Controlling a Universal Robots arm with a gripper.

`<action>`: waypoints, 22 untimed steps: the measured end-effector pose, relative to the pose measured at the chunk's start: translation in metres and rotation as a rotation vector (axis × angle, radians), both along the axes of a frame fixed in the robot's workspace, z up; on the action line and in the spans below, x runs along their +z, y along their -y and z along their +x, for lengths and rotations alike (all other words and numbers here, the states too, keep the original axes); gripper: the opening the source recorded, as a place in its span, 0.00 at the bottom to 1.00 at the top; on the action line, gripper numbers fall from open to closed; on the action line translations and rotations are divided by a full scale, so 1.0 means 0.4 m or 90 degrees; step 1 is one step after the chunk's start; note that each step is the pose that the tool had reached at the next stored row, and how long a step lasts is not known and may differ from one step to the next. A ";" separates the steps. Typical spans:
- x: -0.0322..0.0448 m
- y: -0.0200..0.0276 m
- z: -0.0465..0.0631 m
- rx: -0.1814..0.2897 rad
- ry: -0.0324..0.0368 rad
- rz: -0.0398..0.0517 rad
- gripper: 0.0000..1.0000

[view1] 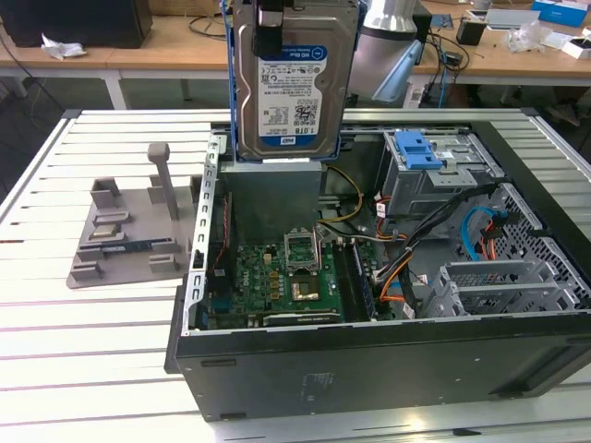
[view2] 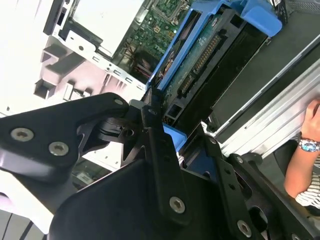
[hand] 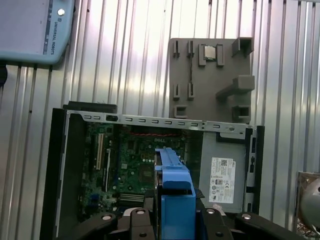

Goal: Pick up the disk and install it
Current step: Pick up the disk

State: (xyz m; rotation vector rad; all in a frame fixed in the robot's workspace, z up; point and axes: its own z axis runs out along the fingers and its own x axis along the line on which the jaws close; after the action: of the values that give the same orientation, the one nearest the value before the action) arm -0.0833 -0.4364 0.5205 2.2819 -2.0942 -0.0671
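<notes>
Transfer step, install not yet made: gripper (hand: pixel 175 212) clamped on the blue bracket of the disk (view1: pixel 294 83), which hangs upright above the open computer case (view1: pixel 369 355), clear of the motherboard (view1: pixel 277 277); seating it likely calls for squaring it to the drive cage (view1: pixel 434 175).

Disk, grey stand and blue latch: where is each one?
disk (view1: pixel 294 101), exterior view, on its label.
grey stand (view1: pixel 125 266), exterior view, on its flat base.
blue latch (view1: pixel 418 150), exterior view, on its top face.
</notes>
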 end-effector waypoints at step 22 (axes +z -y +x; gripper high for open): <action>-0.005 0.005 0.030 -0.019 0.0001 0.0157 0.37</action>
State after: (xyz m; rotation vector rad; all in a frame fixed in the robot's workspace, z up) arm -0.0712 -0.4386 0.5185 2.2644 -2.1397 -0.0942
